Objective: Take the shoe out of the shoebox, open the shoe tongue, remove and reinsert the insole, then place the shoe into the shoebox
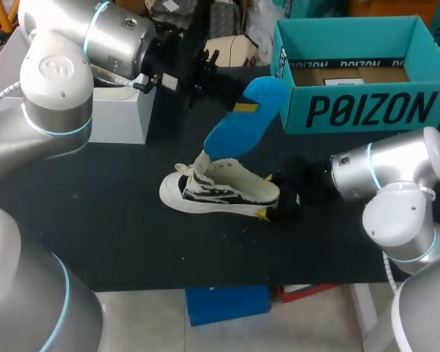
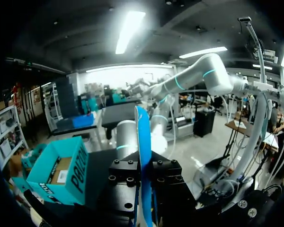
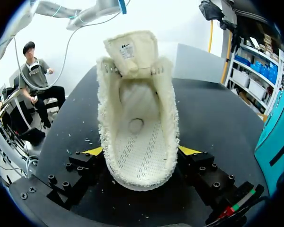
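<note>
Holding the insole (image 1: 231, 136) over the shoe (image 1: 220, 192)

Behind the raised insole stands the open teal shoebox (image 1: 367, 110), close to its upper end. A white box (image 1: 121, 114) sits at the far left. The left tool (image 1: 243, 108) comes in from the far left, pinching the blue insole, which tilts down to meet the shoe's opening. The right tool (image 3: 142, 151) lies low, clamped on the shoe's heel from both sides, with the tongue (image 3: 132, 52) folded back. The shoe rests mid-tabletop (image 1: 117, 242), with bare black surface at its near side and left.

Open table (image 1: 95, 220) left of shoe (image 1: 220, 192); insole (image 1: 242, 121) above, shoebox (image 1: 367, 110) behind-right.
</note>
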### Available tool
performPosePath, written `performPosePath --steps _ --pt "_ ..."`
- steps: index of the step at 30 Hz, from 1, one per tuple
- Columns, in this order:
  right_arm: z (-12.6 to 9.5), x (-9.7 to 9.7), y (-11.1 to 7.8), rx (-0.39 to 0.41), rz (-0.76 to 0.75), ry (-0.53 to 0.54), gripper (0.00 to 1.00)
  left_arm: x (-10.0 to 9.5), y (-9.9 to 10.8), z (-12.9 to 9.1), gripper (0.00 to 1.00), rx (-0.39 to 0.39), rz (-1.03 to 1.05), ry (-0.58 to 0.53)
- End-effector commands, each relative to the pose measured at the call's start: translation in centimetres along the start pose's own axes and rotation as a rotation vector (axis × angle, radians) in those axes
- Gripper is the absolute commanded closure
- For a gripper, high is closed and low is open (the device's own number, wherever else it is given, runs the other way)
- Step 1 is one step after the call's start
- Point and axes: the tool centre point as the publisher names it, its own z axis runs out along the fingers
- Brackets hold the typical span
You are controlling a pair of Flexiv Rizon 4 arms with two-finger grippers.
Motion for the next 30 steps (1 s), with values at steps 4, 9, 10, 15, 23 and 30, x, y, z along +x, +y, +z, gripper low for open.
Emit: performPosePath --steps 4,9,10,15,23,30 --pt "0.3 0.0 0.0 0.003 0.002 -0.001 1.0 0.9 -0.8 0.0 1.0 0.143 -0.083 -0.009" --pt "0.3 0.0 0.0 0.003 0.002 -0.001 1.0 1.6 -2.9 -0.3 1.0 0.255 -0.167 -0.019" --pt "0.3 0.0 0.0 0.003 0.002 -0.001 1.0 1.7 -3.4 -0.4 1.0 0.274 -0.178 -0.022" --pt "0.3 0.0 0.0 0.003 0.002 -0.001 1.0 2.1 -5.6 -0.8 1.0 0.33 -0.245 -0.048" --pt "0.3 0.0 0.0 0.003 0.002 -0.001 1.0 3.2 -8.3 -1.4 1.0 0.388 -0.31 -0.083" --pt "0.3 0.0 0.0 0.003 0.002 -0.001 1.0 4.4 -10.6 -2.1 1.0 0.48 -0.315 -0.081"
